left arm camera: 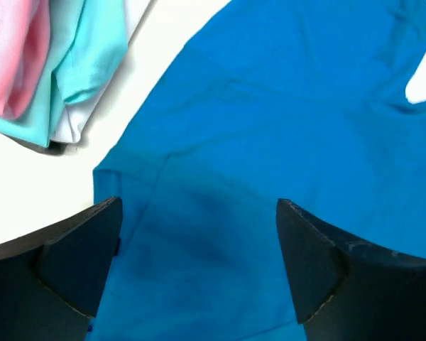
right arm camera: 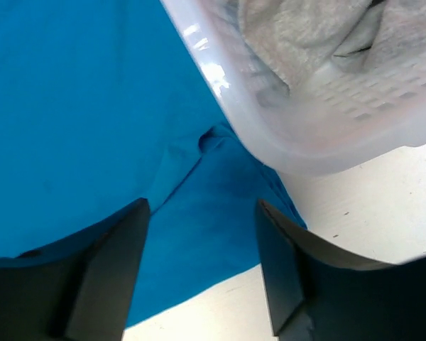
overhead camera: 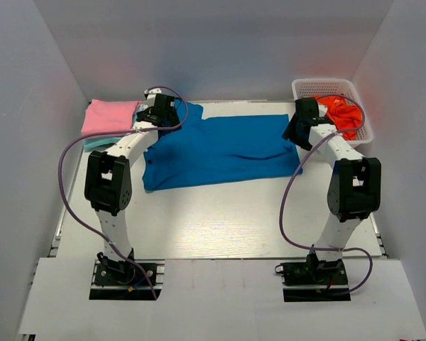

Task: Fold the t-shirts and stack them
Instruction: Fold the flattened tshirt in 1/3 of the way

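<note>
A bright blue t-shirt [overhead camera: 220, 149] lies spread flat across the back middle of the table, folded lengthwise. My left gripper [left arm camera: 199, 234] hangs open just above its left end [left arm camera: 284, 121], nothing between the fingers. My right gripper [right arm camera: 202, 249] stands open over the shirt's right end [right arm camera: 78, 128], beside the basket. A pink t-shirt [overhead camera: 108, 116] rests on a pale teal one [left arm camera: 85, 57] at the back left. An orange-red t-shirt [overhead camera: 341, 114] lies in the basket.
A white lattice basket [overhead camera: 309, 86] stands at the back right corner, its rim [right arm camera: 284, 135] close to my right fingers. Grey walls close in the table on three sides. The arm bases sit at the near edge.
</note>
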Controlling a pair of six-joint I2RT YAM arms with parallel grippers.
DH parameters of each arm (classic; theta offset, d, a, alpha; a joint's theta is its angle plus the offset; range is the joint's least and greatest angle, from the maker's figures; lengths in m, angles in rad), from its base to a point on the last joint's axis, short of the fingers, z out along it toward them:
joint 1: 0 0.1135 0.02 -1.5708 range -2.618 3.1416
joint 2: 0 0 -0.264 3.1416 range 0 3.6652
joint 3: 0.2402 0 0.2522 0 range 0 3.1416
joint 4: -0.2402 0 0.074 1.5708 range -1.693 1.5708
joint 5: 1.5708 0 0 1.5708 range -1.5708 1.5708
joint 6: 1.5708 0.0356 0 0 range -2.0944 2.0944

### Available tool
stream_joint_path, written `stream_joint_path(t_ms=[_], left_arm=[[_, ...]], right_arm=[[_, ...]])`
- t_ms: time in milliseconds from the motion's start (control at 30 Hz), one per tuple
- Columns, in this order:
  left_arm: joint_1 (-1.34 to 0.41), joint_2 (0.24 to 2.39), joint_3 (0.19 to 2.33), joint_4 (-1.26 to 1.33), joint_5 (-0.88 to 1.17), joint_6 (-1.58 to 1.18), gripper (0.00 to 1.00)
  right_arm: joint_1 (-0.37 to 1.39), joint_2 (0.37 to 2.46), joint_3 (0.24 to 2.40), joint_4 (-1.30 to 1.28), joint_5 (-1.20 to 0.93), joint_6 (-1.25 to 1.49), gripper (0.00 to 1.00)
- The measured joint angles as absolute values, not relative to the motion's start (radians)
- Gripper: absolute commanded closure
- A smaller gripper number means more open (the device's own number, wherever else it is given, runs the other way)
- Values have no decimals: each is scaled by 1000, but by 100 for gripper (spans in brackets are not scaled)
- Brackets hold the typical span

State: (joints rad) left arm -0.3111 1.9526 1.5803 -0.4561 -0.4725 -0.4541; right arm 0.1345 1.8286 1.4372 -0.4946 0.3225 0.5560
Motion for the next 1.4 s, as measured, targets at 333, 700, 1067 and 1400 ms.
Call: stream_joint_path(t_ms=[333,700,1067,1400], left_arm=[[-300,1852,1454,-433,-342,-469,0],[-316,1813,1118,-384,-150,-563,0],[-321,1575,836,-342,-159,-667,0],[-330,1036,552,-615,1,-768,0]], right_arm=[[178,1668,1255,-412,221,490,20],[207,1841,1237,-360,129,481,18],[213,1592,859,-252,157,523,20],[243,1096,545,-423,177,537,10]])
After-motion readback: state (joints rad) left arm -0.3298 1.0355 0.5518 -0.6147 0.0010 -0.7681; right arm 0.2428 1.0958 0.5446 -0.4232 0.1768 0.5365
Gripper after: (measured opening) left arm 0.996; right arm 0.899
